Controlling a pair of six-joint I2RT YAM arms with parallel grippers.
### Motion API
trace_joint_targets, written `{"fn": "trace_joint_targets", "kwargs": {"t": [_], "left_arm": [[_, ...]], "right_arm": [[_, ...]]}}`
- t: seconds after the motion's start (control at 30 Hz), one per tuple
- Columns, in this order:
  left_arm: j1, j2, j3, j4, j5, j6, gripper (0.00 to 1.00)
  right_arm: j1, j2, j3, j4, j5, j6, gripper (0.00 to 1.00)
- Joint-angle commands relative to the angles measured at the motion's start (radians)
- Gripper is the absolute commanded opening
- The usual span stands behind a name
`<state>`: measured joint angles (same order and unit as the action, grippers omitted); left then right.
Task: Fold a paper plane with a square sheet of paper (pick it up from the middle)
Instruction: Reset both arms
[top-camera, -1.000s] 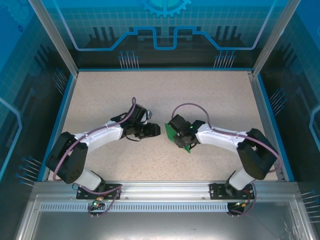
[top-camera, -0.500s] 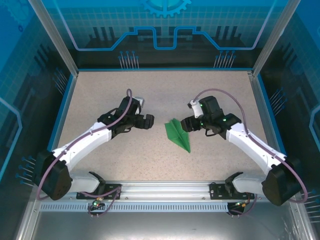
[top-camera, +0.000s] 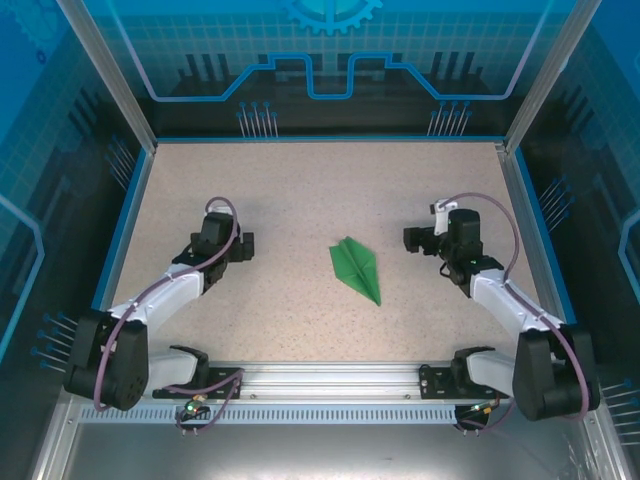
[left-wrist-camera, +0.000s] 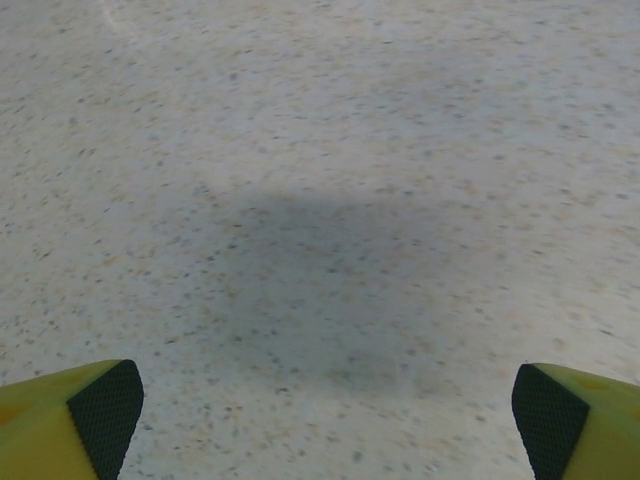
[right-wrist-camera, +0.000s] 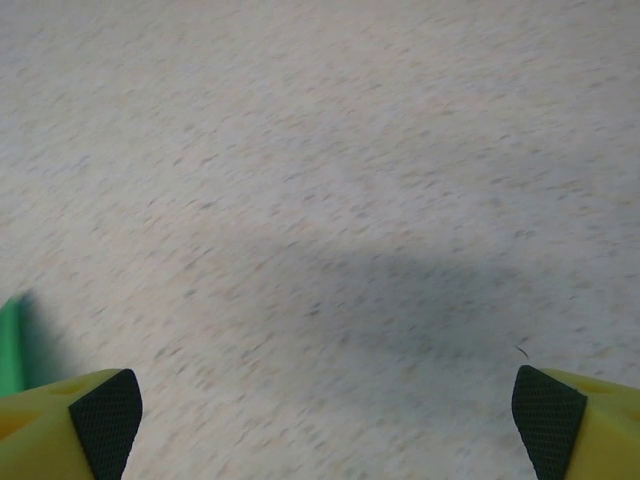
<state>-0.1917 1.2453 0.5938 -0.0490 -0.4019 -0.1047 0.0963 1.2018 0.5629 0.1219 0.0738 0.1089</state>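
Observation:
The green paper lies flat on the speckled table as a folded paper plane (top-camera: 356, 270), a slim dart with a centre crease, its point toward the near right. Nothing touches it. My left gripper (top-camera: 246, 247) is well to its left, jaws open and empty; in the left wrist view the gripper (left-wrist-camera: 320, 425) has bare table between its yellow fingertips (left-wrist-camera: 100, 410). My right gripper (top-camera: 411, 240) stands a short way to the plane's right, also open and empty. The right wrist view shows the right gripper (right-wrist-camera: 320, 425) wide over bare table, with a sliver of the green paper plane (right-wrist-camera: 10, 345) at the left edge.
The table (top-camera: 300, 190) is walled by blue panels and metal frame posts on three sides. An aluminium rail (top-camera: 320, 385) carrying both arm bases runs along the near edge.
Both arms have drawn back from the centre, left arm leftward and right arm rightward. Both grippers opened wide, and the paper plane is left lying free on the table.

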Motion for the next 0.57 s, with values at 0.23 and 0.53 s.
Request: {"fn": "trace_joint_targets", "kwargs": {"t": [0.23,0.53], "left_arm": [[0.080,0.161,-0.016,0.333,0.011,0.068,0.99],[0.090,0.195,-0.010,0.401,0.078,0.095,0.99]], "right_arm": [[-0.101,0.213,-0.017,0.322,-0.035,-0.013,0.99],[-0.107,0.229,-0.033,0.391,-0.046,-0.038,0.99]]}}
